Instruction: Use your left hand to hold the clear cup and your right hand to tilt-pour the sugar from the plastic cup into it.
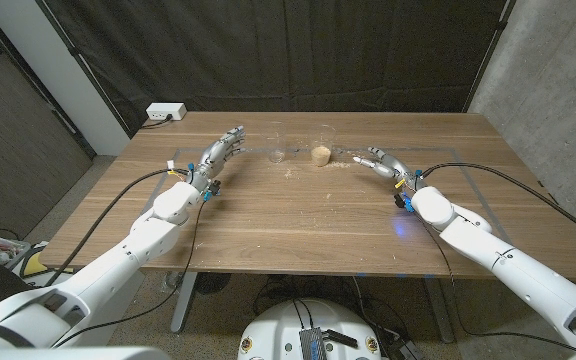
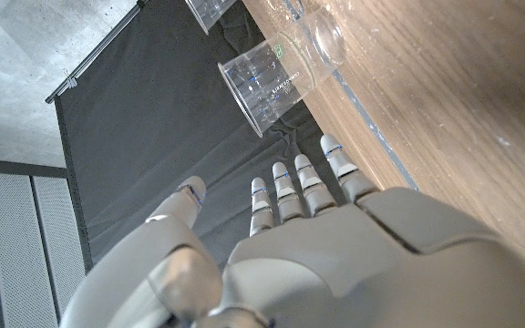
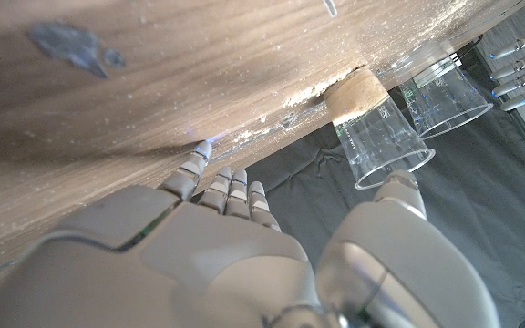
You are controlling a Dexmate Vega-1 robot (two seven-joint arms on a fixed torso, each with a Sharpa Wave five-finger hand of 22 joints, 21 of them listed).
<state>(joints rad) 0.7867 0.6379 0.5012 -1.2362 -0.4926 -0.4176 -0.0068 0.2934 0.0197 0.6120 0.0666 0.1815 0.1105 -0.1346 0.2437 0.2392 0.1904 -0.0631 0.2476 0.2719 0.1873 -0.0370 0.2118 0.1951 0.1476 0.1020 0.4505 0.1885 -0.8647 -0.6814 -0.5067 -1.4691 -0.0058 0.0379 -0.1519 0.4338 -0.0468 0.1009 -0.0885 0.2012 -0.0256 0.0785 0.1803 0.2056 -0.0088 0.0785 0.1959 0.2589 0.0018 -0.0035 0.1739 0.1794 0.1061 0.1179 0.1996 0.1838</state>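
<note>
Head view, from left to right: the left hand (image 1: 222, 150) hovers over the far left part of the wooden worktop (image 1: 268, 220), fingers (image 1: 236, 136) spread and empty, reaching toward the clear cup (image 1: 277, 143). That cup stands upright just beyond the fingertips, near but not touching. Next comes the plastic cup (image 1: 322, 144), also upright, holding a low layer of tan sugar, with spilled grains scattered on the worktop around it. The right hand (image 1: 381, 161) lies to its right, fingers apart, holding nothing, close to the cup yet clear of it.

In the left wrist view the left hand's fingers (image 2: 285, 189) point at the clear cup (image 2: 267, 77) with open space between. In the right wrist view the plastic cup (image 3: 372, 123) sits ahead of the thumb and fingers (image 3: 226, 187), ungrasped.

Both cups look thin-walled, light and easily crushed or tipped, and probably slick. Each is best taken around the mid-wall with a gentle wrap, the plastic cup above its sugar line.
</note>
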